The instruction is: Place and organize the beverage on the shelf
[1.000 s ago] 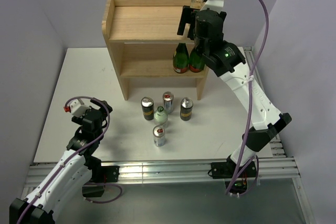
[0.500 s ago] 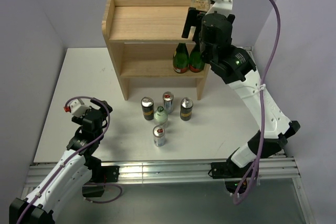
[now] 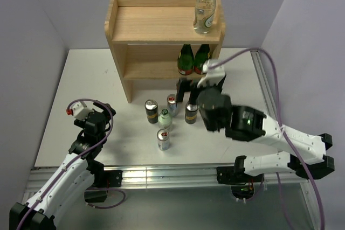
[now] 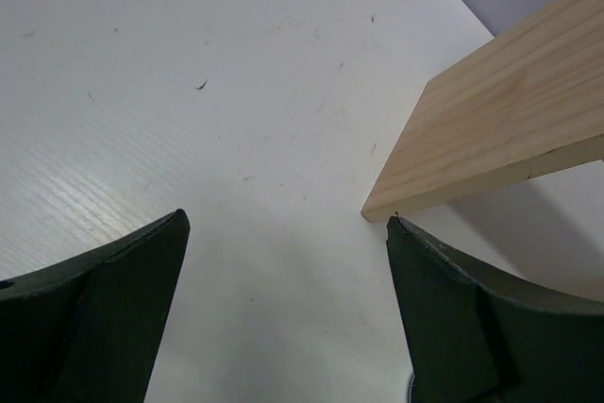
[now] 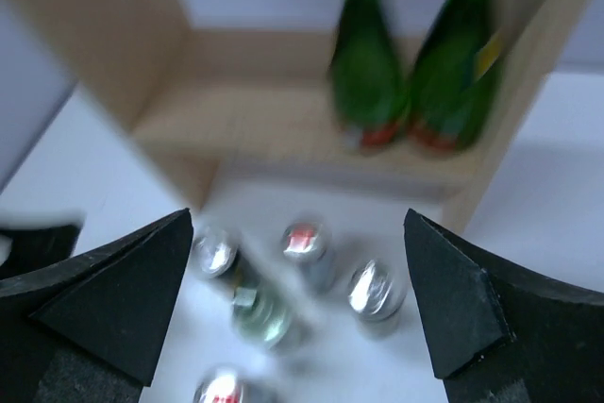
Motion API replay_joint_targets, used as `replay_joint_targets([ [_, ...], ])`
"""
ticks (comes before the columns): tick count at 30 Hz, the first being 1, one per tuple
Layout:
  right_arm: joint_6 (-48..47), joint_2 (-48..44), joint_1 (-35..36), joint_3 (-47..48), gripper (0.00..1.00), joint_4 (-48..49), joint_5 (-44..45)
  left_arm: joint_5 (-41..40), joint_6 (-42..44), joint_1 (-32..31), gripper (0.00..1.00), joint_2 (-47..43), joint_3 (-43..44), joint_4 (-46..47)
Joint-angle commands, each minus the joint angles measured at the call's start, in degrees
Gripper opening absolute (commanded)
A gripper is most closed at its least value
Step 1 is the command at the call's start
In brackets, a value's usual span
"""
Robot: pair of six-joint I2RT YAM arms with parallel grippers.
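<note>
Right gripper point(image 5: 297, 224): fingers spread wide, holding nothing. It hangs over the drinks on the table point(image 3: 81, 79).
Left gripper point(image 4: 286, 224): fingers apart too, nothing between them, low over the table.
Clear bottle point(image 3: 205, 8): upright on the shelf point(image 3: 156, 25), on the top board at the right end.
In front of the shelf: two black cans point(image 3: 151, 110), two silver cans point(image 3: 163, 139) and one green-capped bottle point(image 3: 165, 118), bunched together.
Dark green bottles point(image 3: 186, 60): side by side on the lower board.

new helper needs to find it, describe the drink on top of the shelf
Find the wooden shelf. At the right end of its top board stands a clear bottle with a green cap, alone there; the two bottles below are dark green.
</note>
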Motion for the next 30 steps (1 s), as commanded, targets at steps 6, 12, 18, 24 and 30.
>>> replay_joint_targets([
  [6,22.1,-17.2,7.2,-41.7,1.00,20.9,-18.5,-1.4,0.3,-0.4,0.93,0.2,1.3,2.0],
  [12,31.1,-17.2,7.5,-54.2,1.00,23.3,-19.1,-1.6,0.4,-0.7,0.93,0.7,1.5,2.0],
  [18,33.8,-13.2,6.2,-56.8,1.00,22.8,-15.3,-1.8,0.2,-0.9,0.93,0.7,1.5,1.8],
  [24,31.3,-8.6,-6.3,-59.0,1.00,29.6,-22.1,0.3,2.6,-1.6,0.92,0.3,1.7,3.7],
  [30,29.0,-3.2,-8.4,-55.5,1.00,30.3,-21.7,11.9,10.4,-7.4,0.92,-0.2,2.7,10.2],
])
